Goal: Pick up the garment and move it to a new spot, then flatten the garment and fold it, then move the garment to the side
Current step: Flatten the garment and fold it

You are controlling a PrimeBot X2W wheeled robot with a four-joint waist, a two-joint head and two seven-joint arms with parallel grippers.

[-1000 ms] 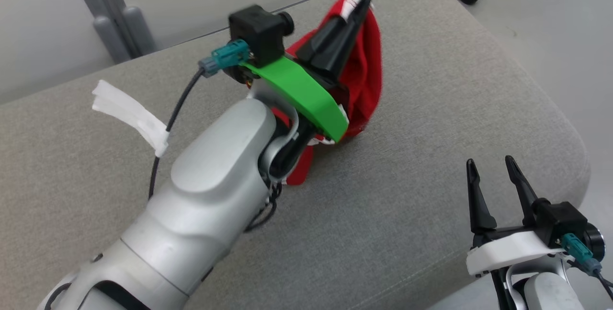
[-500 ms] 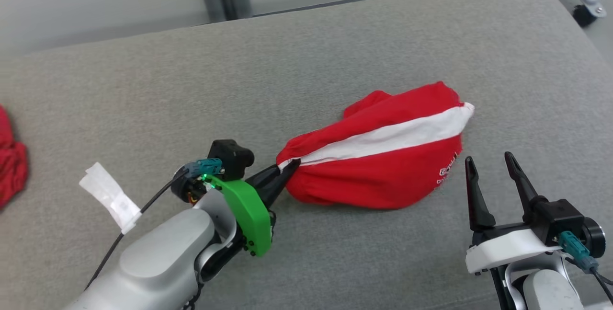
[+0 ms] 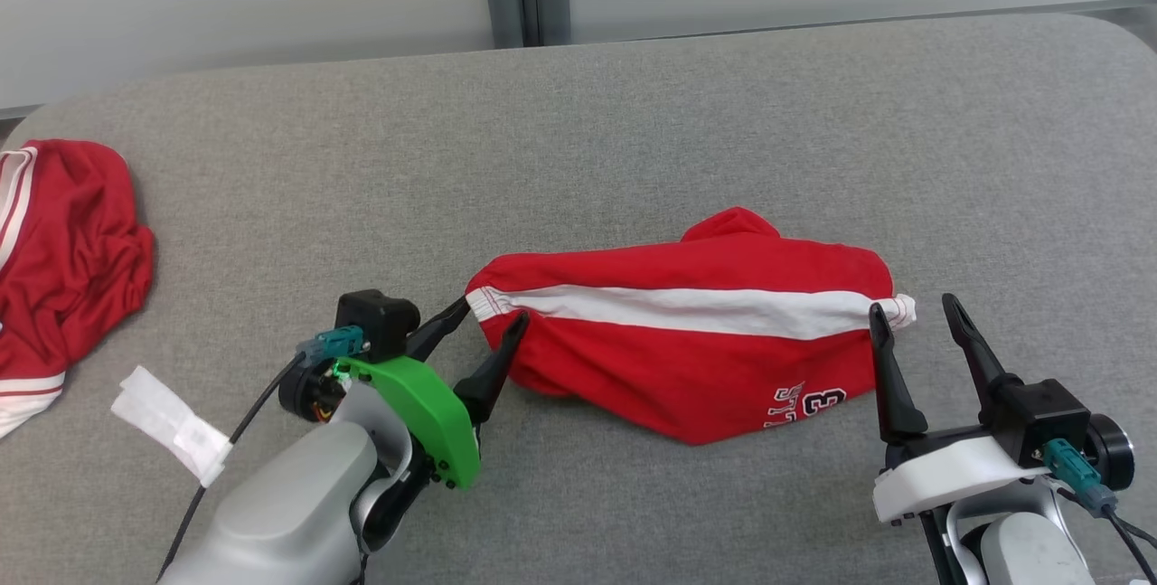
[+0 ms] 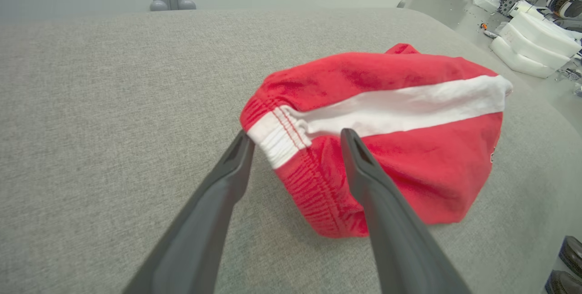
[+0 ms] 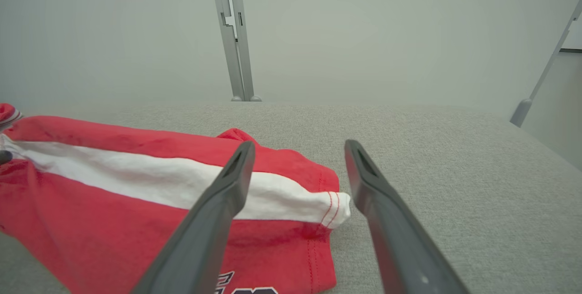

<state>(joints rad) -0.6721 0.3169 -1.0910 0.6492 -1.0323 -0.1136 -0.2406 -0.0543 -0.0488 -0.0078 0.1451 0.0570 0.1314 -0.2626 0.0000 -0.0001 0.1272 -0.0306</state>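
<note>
Left gripper point(image 3: 493, 314) spread wide, straddling the waistband end of the red shorts point(image 3: 669, 368), gripping nothing, right gripper point(image 3: 911, 305) wide open beside the hem end, shorts lying crumpled mid grey cushion point(image 3: 633, 133), second red garment point(image 3: 72, 250) at its left edge.

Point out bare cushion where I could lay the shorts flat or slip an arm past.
Widest: the grey cushion behind the shorts, up to its back edge. Also bare: between the second red garment at left and the left gripper, and right of the right gripper. Crowded: both ends of the shorts, with an open gripper at each.
</note>
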